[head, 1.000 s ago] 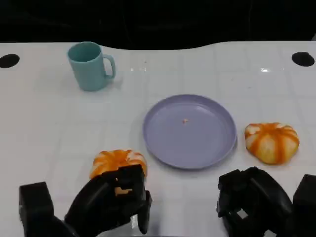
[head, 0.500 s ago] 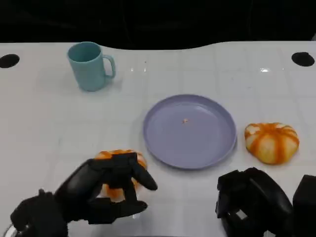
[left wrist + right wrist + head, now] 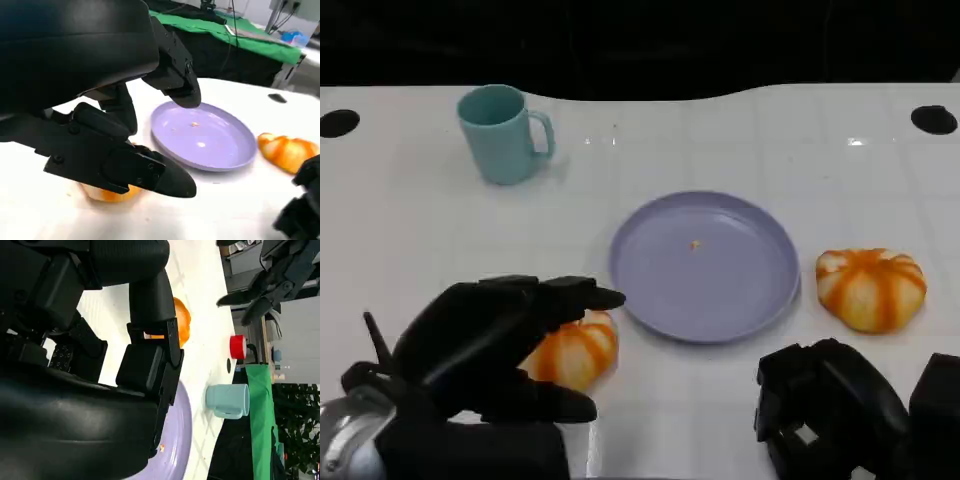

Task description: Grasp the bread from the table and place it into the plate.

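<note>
Orange bread [image 3: 570, 350] under our spread left hand [image 3: 485, 345] looks soft and light; we'd cup its sides gently. Our right hand [image 3: 830, 410] is curled in, holding nothing.

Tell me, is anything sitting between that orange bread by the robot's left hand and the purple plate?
Nothing visible. The bread lies under the left hand, and only bare white table separates it from the plate. The mug stands well off.

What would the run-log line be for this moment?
left hand: fingers apart over near orange striped bread roll, not gripping | right hand: curled, holding nothing | round lilac plate: no bread | second orange roll: right of plate
</note>
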Controlling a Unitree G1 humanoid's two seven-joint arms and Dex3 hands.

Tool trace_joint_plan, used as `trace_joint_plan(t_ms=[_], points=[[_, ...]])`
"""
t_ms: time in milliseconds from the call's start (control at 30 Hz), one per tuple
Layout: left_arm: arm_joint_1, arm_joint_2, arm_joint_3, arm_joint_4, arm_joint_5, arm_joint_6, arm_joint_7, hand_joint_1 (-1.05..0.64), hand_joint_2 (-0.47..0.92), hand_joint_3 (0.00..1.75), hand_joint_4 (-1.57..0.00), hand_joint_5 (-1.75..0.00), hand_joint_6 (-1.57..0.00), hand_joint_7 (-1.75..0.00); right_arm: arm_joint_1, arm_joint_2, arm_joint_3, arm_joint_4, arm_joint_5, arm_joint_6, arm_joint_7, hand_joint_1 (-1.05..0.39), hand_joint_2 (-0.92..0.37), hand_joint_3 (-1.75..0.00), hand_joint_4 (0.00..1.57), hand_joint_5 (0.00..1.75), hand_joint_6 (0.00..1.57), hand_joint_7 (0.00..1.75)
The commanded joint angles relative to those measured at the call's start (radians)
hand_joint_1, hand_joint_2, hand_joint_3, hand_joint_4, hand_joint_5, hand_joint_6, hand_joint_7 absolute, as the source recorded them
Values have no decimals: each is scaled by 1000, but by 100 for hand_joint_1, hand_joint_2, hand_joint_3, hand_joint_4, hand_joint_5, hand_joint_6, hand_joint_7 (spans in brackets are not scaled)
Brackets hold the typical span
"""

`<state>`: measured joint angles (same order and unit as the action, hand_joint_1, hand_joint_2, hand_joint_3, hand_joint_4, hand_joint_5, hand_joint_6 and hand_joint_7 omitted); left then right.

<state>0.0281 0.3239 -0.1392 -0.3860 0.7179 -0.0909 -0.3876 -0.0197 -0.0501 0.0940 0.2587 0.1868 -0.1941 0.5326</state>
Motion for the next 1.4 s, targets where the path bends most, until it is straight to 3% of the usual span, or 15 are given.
trace_joint_plan(t_ms=[33,233,333,600,833,1067,1400], points=[[-19,25,-58,-74,198,90,-31,-76,87,0,-28,-72,-33,-8,1,-12,-6,-5,5,5,1,-105,-6,-134,155,129,157,102],[-44,-7,-148,-85,407,182,-56,-54,65,0,-23,-66,-29,-3,3,-11,-6,-8,2,3,-3,-105,-6,-135,155,129,157,101],[-54,-28,-194,-66,538,214,-29,-47,61,0,-24,-63,-30,-2,-1,-13,-6,3,-3,-13,-1,-105,-5,-137,155,129,157,102],[-94,-96,-276,48,733,277,-12,-35,66,2,-24,-58,-28,0,2,-14,-10,4,1,-5,3,-105,-4,-138,155,128,157,100],[-135,-151,-292,173,713,335,-20,-32,69,0,-12,-86,-27,0,7,-17,-10,-3,7,2,7,-105,-4,-138,155,128,157,100],[-171,-200,-311,269,702,416,-28,-35,68,0,-14,-89,-27,0,5,-20,-11,3,6,-9,12,-105,-5,-137,155,128,157,100],[-222,-218,-326,406,643,478,48,-44,69,1,-13,-88,-23,0,10,-17,-12,2,8,-10,14,-105,-4,-137,156,128,157,100]])
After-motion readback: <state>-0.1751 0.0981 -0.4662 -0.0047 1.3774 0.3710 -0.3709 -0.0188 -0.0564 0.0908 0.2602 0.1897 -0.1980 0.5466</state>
